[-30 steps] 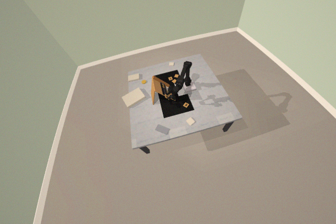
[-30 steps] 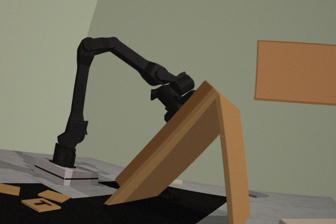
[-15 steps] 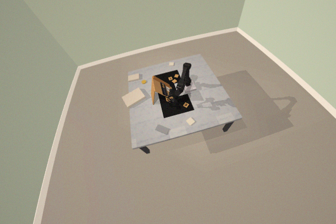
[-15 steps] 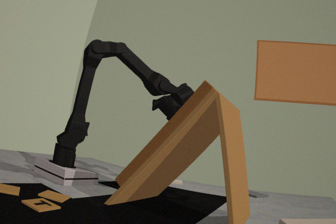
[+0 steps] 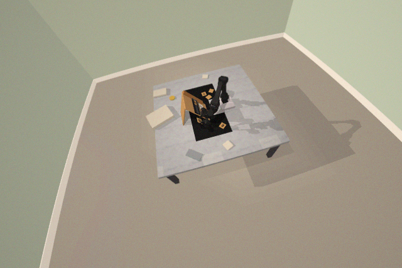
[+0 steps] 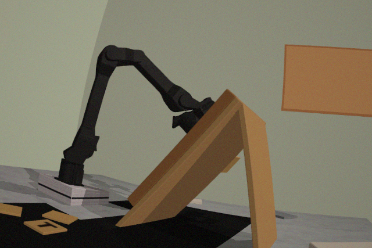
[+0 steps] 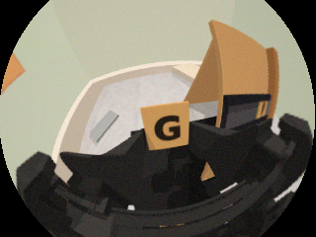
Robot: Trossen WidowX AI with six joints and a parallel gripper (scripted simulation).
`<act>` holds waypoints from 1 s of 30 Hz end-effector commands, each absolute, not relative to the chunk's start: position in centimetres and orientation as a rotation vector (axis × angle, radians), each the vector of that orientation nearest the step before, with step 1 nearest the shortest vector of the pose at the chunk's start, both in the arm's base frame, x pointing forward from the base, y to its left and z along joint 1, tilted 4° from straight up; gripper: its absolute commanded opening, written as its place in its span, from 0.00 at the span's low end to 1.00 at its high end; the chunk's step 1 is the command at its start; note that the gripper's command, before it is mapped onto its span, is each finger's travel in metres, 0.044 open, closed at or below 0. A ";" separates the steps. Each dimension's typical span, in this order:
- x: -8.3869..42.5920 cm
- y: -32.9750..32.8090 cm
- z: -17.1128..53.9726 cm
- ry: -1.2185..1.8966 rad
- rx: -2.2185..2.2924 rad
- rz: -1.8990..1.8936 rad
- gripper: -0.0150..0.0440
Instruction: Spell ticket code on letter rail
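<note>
My gripper (image 7: 168, 128) is shut on the letter tile G (image 7: 168, 125) (image 5: 198, 120), which stands upright between the fingertips with its letter readable in the wrist view. They are beside the leaning wooden board (image 7: 244, 64) (image 6: 192, 161) (image 5: 189, 104), off its left end. The dark rail (image 7: 239, 114) on the board's face holds at least one tile (image 7: 263, 110), its letter not clear. A T tile (image 6: 45, 226) (image 5: 203, 93) and two other tiles (image 5: 211, 90) (image 5: 208, 96) lie together on the black mat (image 5: 207, 134). Another tile (image 5: 222, 125) lies on the mat's other side. I cannot read the ticket.
The marble counter (image 5: 175, 164) also bears a large cream block (image 5: 159, 116), a smaller cream block (image 5: 159, 92), a yellow disc (image 5: 171, 98), a grey slab (image 5: 194, 154) and a small cream block (image 5: 227, 144) near the front edge. Another small block (image 5: 205, 76) is at the back.
</note>
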State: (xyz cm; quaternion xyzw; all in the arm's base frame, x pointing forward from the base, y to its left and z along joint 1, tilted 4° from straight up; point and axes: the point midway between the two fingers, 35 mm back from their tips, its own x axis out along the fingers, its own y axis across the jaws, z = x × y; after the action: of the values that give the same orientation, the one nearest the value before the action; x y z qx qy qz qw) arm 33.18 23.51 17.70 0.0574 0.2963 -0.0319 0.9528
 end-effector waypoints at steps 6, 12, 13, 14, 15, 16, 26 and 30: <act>33.1 23.2 17.7 0.605 0.113 -0.060 0.25; 33.1 22.9 17.7 0.605 0.113 -0.060 0.25; 33.0 22.8 17.7 0.605 0.113 -0.060 0.25; 33.0 22.8 17.7 0.605 0.113 -0.060 0.25; 33.0 22.7 17.7 0.605 0.113 -0.060 0.25; 33.0 22.7 17.7 0.605 0.113 -0.060 0.25; 32.9 22.2 17.6 0.605 0.113 -0.061 0.25; 32.9 22.0 17.6 0.605 0.112 -0.061 0.25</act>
State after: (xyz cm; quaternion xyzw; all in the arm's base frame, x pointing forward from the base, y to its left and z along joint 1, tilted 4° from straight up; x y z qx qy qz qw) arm 33.03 22.13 17.59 0.0556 0.2974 -0.0326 0.9526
